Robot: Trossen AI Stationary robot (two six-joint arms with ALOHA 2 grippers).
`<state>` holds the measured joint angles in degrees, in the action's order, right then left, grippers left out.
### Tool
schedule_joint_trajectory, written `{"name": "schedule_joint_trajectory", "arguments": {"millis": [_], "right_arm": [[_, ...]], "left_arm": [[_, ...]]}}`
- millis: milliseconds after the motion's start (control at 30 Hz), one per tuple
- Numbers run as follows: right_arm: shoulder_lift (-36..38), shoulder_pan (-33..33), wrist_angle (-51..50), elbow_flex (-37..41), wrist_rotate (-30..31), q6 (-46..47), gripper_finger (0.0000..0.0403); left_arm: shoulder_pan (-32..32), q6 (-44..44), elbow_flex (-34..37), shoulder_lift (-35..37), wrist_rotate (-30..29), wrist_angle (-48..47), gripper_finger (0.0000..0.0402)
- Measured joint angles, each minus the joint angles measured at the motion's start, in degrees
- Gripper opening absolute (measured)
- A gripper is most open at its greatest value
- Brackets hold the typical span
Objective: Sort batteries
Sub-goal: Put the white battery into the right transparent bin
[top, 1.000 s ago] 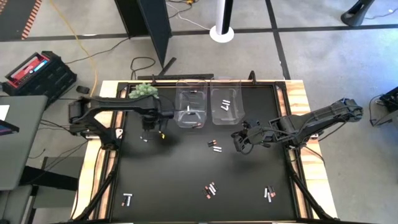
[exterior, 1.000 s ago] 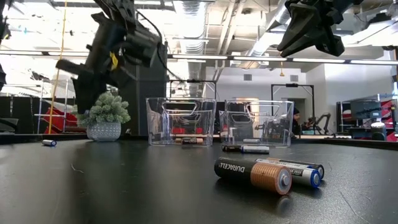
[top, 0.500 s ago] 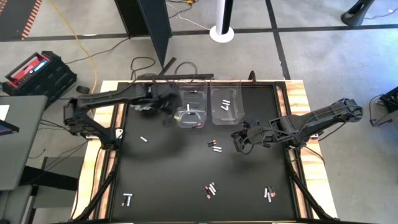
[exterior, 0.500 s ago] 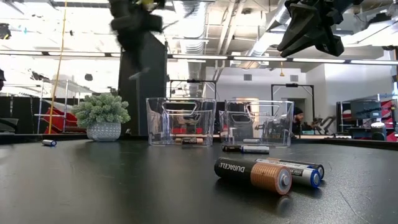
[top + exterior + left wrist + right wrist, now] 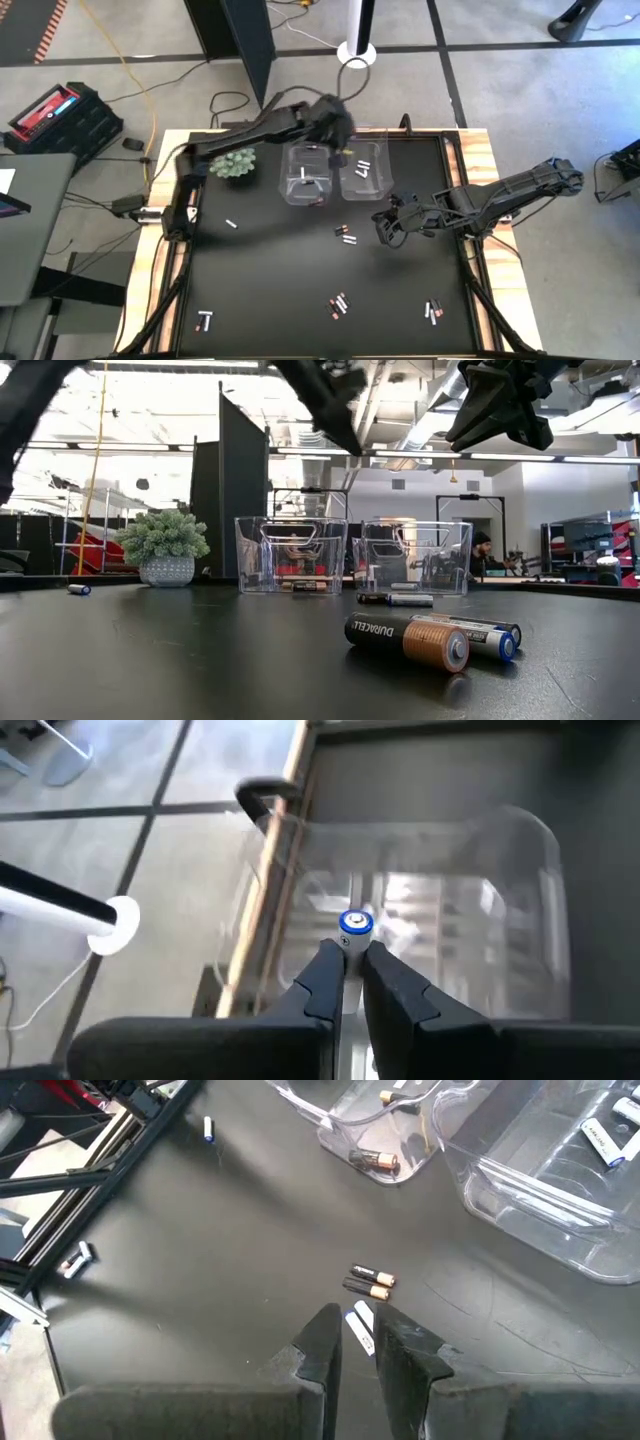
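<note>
My left gripper (image 5: 345,150) (image 5: 348,948) hangs above the two clear bins (image 5: 305,172) (image 5: 362,168) at the table's far side, shut on a battery (image 5: 355,925) with a blue-ringed end. My right gripper (image 5: 385,228) (image 5: 358,1330) hangs over the table's middle right, holding nothing. Both bins hold a few batteries. A dark pair (image 5: 345,235) (image 5: 370,1280) lies on the black table just left of the right gripper. One battery (image 5: 231,223) lies at the left, and more lie near the front edge (image 5: 338,305) (image 5: 433,311) (image 5: 205,321). My left gripper pinches the battery between its two fingertips, and the round blue-ringed end (image 5: 355,923) shows just past them. The fingers slant downward toward the table's far right. The battery is lifted clear, above a clear bin. My right gripper has nothing between its two fingertips, and a white battery shows slantwise through the gap. The fingers slant downward from the table's right side. The battery lies on the table below.
A small potted plant (image 5: 232,160) stands left of the bins at the far edge. A few batteries (image 5: 430,638) lie close to the low camera. Wooden table rails (image 5: 485,170) run along the sides. Bare black mat (image 5: 280,270) lies in the middle.
My left gripper has risen from low beside the plant and swung toward the table's far right, ending above the bins. It has tipped from pointing nearly straight down to slanting.
</note>
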<state>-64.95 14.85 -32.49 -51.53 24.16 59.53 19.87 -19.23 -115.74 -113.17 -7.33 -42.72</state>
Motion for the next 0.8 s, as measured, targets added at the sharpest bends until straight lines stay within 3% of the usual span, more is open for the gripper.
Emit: {"name": "schedule_joint_trajectory", "arguments": {"millis": [267,433,800], "right_arm": [[-0.02,0.08,0.04,0.00,0.00,0.02,0.0082],[0.00,1.17,0.06,0.00,-0.02,1.07,0.0082],[0.00,2.75,-0.01,0.02,-0.04,1.62,0.0082]], "left_arm": [[2.28,1.36,-19.02,-19.86,7.03,0.20,0.0022],[2.41,2.55,-16.84,-24.89,8.84,4.84,0.0022],[2.74,4.37,-16.79,-31.17,9.79,0.87,0.0022]]}}
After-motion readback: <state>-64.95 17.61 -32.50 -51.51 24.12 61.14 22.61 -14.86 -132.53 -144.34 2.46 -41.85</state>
